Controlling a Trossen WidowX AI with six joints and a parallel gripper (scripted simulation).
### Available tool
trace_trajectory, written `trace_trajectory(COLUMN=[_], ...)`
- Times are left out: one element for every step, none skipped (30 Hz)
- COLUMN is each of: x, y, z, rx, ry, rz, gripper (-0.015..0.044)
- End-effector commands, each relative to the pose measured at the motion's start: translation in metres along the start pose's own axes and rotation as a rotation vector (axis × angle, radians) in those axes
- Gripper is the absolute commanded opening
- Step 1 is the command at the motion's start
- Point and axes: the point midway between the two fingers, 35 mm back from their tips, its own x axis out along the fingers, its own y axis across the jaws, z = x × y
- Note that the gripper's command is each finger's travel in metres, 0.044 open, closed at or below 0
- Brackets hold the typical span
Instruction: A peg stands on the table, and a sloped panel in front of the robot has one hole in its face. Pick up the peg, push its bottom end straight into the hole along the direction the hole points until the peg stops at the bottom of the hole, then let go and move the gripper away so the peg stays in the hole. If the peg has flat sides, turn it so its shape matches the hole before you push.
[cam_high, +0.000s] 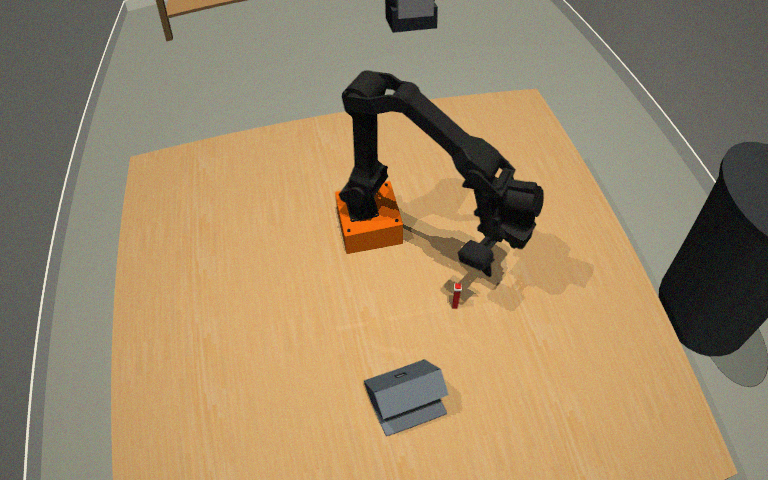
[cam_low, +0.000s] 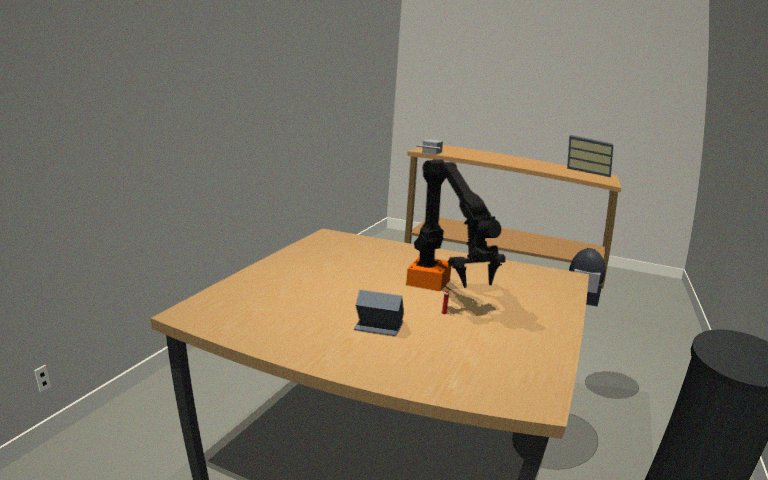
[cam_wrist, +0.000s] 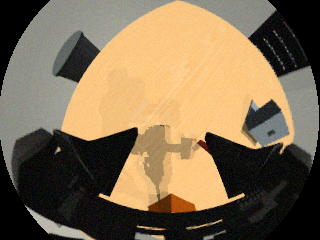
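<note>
The dark red peg (cam_high: 455, 300) (cam_low: 445, 304) (cam_wrist: 202, 145) stands upright on the table, with a white band near its bright red top. In the wrist view it is mostly hidden behind the right-hand finger. The blue-grey sloped panel (cam_high: 420, 369) (cam_low: 380, 299) (cam_wrist: 262, 136) stands in front of the robot, and its face has a small dark rectangular hole (cam_high: 400, 375) (cam_wrist: 271, 133). My gripper (cam_low: 478, 285) (cam_wrist: 172, 134) is open and empty. It points down, above the table and off to one side of the peg, on the side away from the panel.
The orange base block (cam_high: 373, 240) (cam_low: 427, 278) (cam_wrist: 171, 204) carries the arm. A black cylinder (cam_high: 714, 254) (cam_low: 707, 407) (cam_wrist: 82, 56) stands beyond the table's edge (cam_low: 362, 394). A shelf (cam_low: 509, 164) is behind the robot. The arm's shadow falls near the peg.
</note>
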Motion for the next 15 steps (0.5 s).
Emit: trace_trajectory(x=[0.002,0.002,0.002,0.002,0.002,0.001,0.001,0.001,0.0,0.0,0.0,-0.001,-0.001,-0.002,-0.002], y=[-0.015,-0.019,-0.022,-0.026,-0.029,-0.033,-0.037,-0.04,-0.044,-0.047,-0.05,-0.054,-0.057,-0.06,-0.064], z=[-0.004,-0.005,-0.006,-0.007,-0.008,-0.009,-0.01,-0.011,-0.012,-0.014,-0.015,-0.016,-0.017,-0.019,-0.02], rx=[0.139,0.173,0.207,0.241,0.275,0.309,0.343,0.378,0.412,0.446,0.48,0.515,0.549,0.583,0.618], ry=[0.05,0.06,0.069,0.079,0.088,0.098,0.107,0.116,0.125,0.134,0.143,0.152,0.161,0.17,0.178], rz=[-0.018,-0.024,-0.029,-0.035,-0.041,-0.047,-0.053,-0.059,-0.066,-0.072,-0.079,-0.086,-0.093,-0.1,-0.107], gripper=[0.044,0.044,0.044,0.044,0.044,0.044,0.044,0.044,0.044,0.044,0.044,0.044,0.044,0.044,0.044])
